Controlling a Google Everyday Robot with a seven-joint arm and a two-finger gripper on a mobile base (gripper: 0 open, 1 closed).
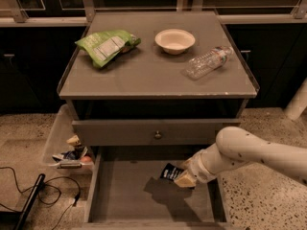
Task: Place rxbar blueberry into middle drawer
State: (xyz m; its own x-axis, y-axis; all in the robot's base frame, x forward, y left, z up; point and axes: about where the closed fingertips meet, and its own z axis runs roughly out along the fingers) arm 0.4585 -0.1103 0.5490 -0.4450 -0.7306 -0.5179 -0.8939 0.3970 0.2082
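Observation:
The rxbar blueberry (171,172), a small dark navy bar with white lettering, is held at the tip of my gripper (181,177). My white arm comes in from the right and the gripper is shut on the bar just above the right part of the middle drawer's bare grey floor (129,195). The drawer is pulled out wide below a grey drawer front with a round metal knob (157,134). The bar casts a shadow on the floor beneath it.
On the cabinet top lie a green snack bag with a white label (106,45), a white bowl (174,40) and a clear plastic bottle (207,62) on its side. A clear bin (56,139) with small items hangs at the left. Black cables (29,195) lie on the speckled floor.

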